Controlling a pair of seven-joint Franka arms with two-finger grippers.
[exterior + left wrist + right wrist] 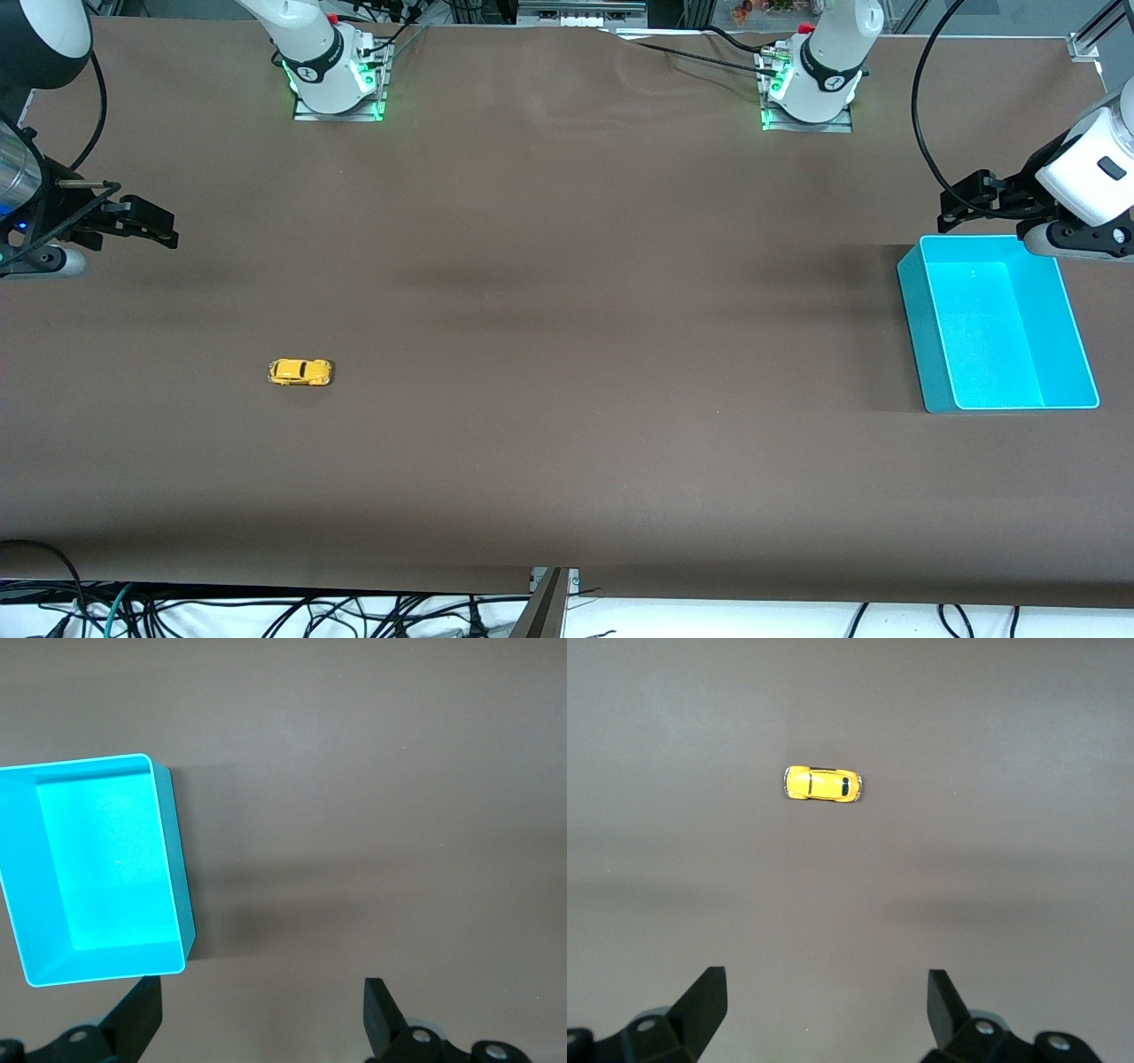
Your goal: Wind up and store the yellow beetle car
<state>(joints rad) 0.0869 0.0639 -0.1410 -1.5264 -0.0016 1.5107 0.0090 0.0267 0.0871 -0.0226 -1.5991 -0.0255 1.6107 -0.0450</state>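
The yellow beetle car (299, 372) stands on its wheels on the brown table, toward the right arm's end; it also shows in the right wrist view (822, 785). The cyan bin (918, 328) is empty and stands toward the left arm's end; it also shows in the left wrist view (175, 859). My right gripper (146, 223) is open and empty, up over the table's edge region at its own end, apart from the car; its jaws stand wide in its wrist view (827, 1005). My left gripper (966, 199) is open and empty, above the table beside the bin's rim (263, 1010).
The brown table cover (567, 266) spans the whole view. The two arm bases (337, 71) (811, 84) stand along the edge farthest from the front camera. Cables hang below the table's near edge (266, 611).
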